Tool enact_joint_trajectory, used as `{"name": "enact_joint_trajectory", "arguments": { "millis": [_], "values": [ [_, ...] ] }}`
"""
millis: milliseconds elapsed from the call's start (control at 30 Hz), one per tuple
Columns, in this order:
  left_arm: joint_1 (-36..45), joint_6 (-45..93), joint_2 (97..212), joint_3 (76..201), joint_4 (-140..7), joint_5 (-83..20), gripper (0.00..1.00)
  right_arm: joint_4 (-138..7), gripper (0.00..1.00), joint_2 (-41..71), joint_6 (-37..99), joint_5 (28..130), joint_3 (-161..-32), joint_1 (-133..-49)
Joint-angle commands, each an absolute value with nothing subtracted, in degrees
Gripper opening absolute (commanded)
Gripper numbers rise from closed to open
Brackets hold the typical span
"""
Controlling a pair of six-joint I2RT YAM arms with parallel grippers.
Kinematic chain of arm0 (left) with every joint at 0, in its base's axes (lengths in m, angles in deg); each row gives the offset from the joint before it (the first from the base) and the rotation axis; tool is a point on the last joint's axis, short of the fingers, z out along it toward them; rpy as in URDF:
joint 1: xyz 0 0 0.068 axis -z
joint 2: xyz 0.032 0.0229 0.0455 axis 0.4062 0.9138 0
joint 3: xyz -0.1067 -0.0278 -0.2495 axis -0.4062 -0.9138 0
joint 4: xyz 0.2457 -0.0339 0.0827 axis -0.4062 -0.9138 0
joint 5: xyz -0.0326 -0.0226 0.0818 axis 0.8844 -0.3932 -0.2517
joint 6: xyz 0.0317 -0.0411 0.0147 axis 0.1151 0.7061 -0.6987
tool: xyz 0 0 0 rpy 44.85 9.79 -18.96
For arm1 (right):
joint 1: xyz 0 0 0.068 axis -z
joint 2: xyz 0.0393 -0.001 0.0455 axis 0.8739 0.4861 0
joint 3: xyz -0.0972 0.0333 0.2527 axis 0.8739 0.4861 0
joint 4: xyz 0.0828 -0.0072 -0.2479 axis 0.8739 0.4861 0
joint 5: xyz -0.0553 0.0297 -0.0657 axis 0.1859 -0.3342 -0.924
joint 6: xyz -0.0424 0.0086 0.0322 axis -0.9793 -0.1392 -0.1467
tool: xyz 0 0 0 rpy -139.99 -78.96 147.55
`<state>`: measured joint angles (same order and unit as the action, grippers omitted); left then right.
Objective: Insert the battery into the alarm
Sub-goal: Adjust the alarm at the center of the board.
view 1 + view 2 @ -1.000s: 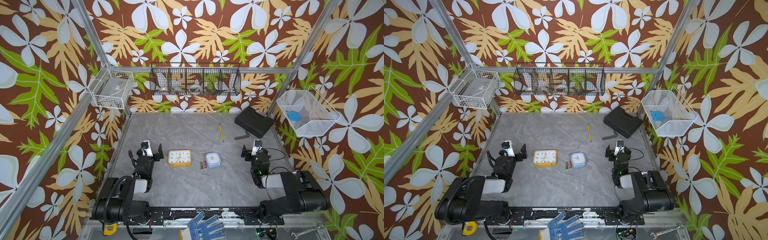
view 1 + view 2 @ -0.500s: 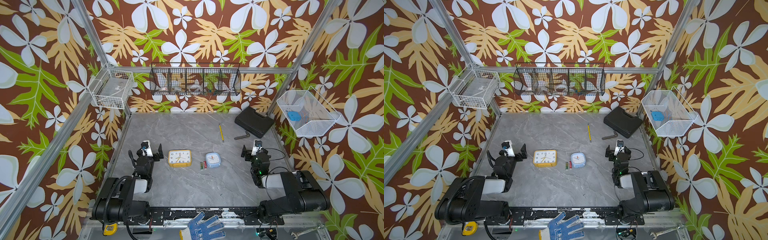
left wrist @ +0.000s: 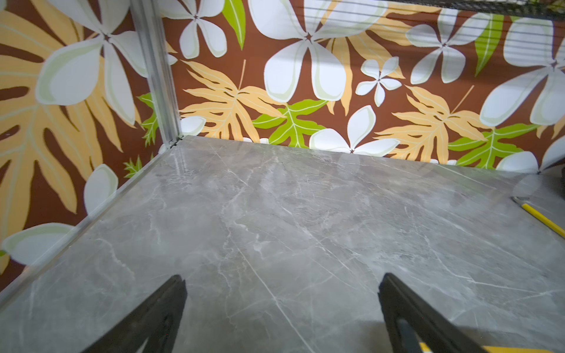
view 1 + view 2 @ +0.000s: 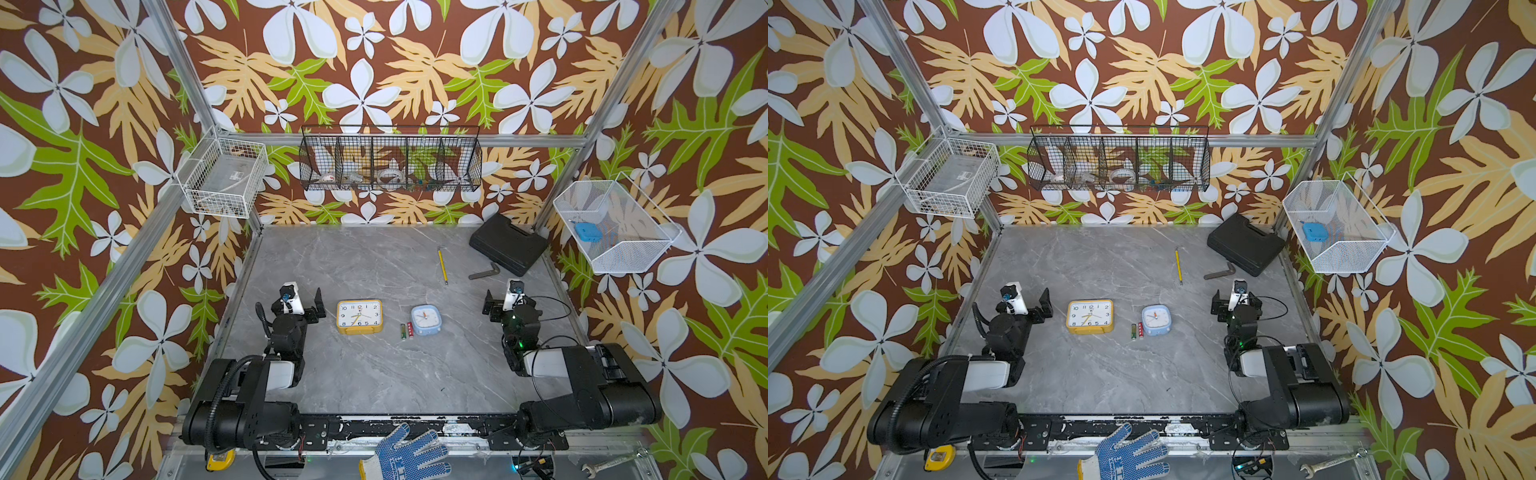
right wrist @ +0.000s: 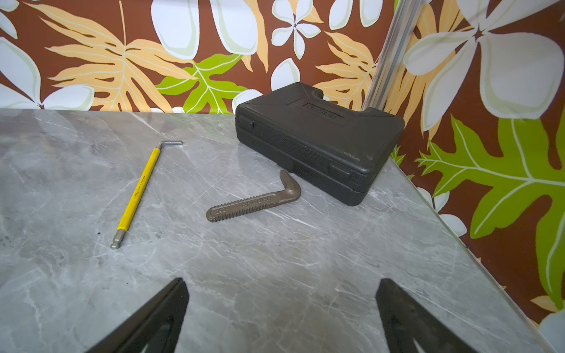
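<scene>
1. The grey marble-look table [image 4: 353, 374] is hard and smooth, so small things will likely slide on it when nudged.
2. The yellow alarm clock [image 4: 359, 316] lies face up, left of centre in the near half. It looks like rigid, fairly light plastic. Its battery bay is presumably underneath, so it needs turning over. Take it across two opposite edges, not on the clear front.
3. The left tool [image 3: 281, 279] and right tool [image 5: 279, 282] are both released, jaws wide and empty. They sit low at the left and right sides, the left one close beside the yellow clock.
4. The blue alarm clock [image 4: 426, 320] is smaller and round-cornered, and lies face up to the right of the yellow one. I cannot tell which clock is meant. Its rounded edges may slip, so grip the flatter sides.
5. The green battery [image 4: 402, 331] and red battery [image 4: 409, 330] lie side by side between the clocks, just beside the blue one. They are stiff, smooth and light, and will probably roll. Pinch one across its middle; there is little room for a finger between them.
</scene>
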<state>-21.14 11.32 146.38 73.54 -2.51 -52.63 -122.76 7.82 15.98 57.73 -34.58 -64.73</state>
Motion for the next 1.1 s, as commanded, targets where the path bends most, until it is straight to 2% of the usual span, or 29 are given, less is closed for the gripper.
{"name": "enact_joint_trajectory", "arguments": {
  "millis": [0,100,200,267,467,567,767,1067],
  "values": [
    [-20.30,12.31,140.16,74.30,-5.29,-57.96,1.00,-110.40,0.96,2.49,11.07,62.30,-40.88,-67.13],
    [-19.40,15.96,131.79,78.73,-18.77,-61.39,1.00,-104.78,0.95,-0.57,4.72,66.92,-45.09,-71.75],
    [-19.40,27.38,125.12,81.26,-27.67,-59.07,1.00,-95.94,0.92,1.33,-0.44,70.14,-52.83,-77.85],
    [-19.40,37.68,122.92,82.85,-33.94,-57.08,0.99,-91.11,0.90,4.81,-6.88,69.50,-57.93,-84.73],
    [-19.49,55.50,125.38,85.41,-43.84,-48.26,0.97,-82.99,0.83,17.87,-23.99,68.10,-69.92,-104.05],
    [-19.48,57.05,128.85,88.84,-47.19,-44.92,0.96,-82.56,0.77,23.29,-27.91,69.12,-74.26,-109.46],
    [-19.58,57.63,132.61,92.36,-49.48,-41.86,0.94,-82.39,0.66,30.02,-31.51,70.75,-78.41,-114.70],
    [-19.93,58.27,133.77,91.75,-49.65,-41.94,0.93,-81.58,0.59,32.72,-34.14,71.14,-78.07,-116.34]
  ]
}}
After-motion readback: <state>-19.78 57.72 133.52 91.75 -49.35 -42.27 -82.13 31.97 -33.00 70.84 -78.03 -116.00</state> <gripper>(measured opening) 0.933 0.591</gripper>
